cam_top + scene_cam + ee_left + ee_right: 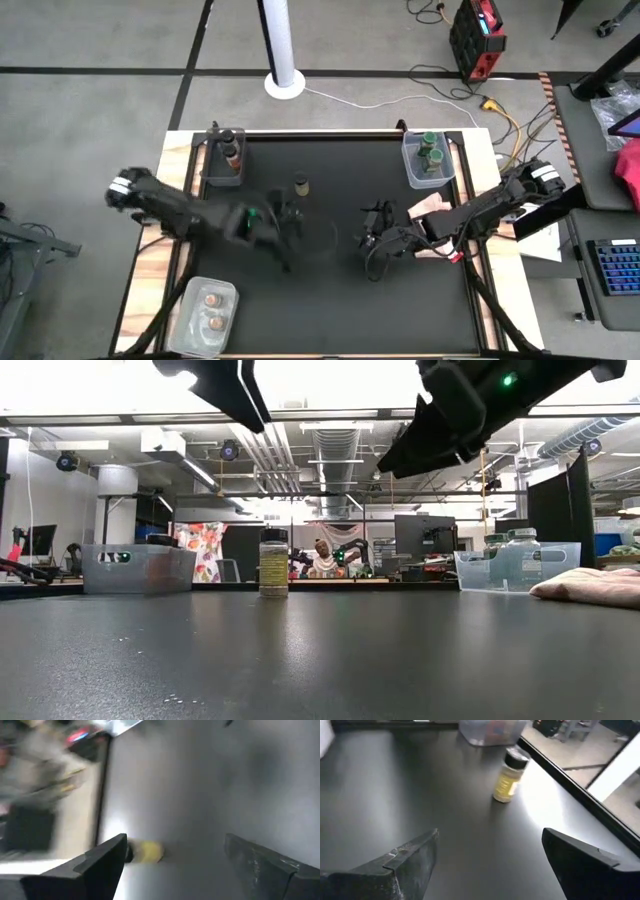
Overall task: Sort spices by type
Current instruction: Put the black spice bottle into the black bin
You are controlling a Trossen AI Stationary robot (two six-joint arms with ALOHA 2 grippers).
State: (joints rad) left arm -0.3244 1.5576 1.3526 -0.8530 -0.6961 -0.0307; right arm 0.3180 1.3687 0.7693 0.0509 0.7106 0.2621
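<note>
Only one spice jar is left loose for you: the small dark-lidded jar with yellowish-brown contents (pixel 300 184) stands upright and alone on the black worktop (pixel 330 300), toward the far side and left of centre, well apart from every tub. In the low view it (pixel 273 568) shows a dark cap over a pale yellow label or filling; the right wrist view (pixel 509 782) shows the same cylinder, upright, with a clear tub beyond it.

The rest looks sorted, as far as you can see. The clear plastic tub at the far left corner (pixel 222 158) holds dark-lidded jars, at least one plainly visible, so judge it the loose jar's home. The clear tub at the far right corner (pixel 428 160) holds green-lidded jars. The clear tub at the near left corner (pixel 205 305) holds two pinkish-brown-topped jars. So about six of seven seem placed, with one transfer remaining.

Your left end effector (pixel 275 222) is nearest the jar, hanging just on its near side above the worktop; its wrist view shows the fingers (pixel 102 862) spread wide with nothing between them. Your right end effector (pixel 372 240) sits right of centre, fingers (pixel 405 860) also wide apart and empty. A pinkish cloth (pixel 430 207) lies under the right arm near the worktop's right edge.
</note>
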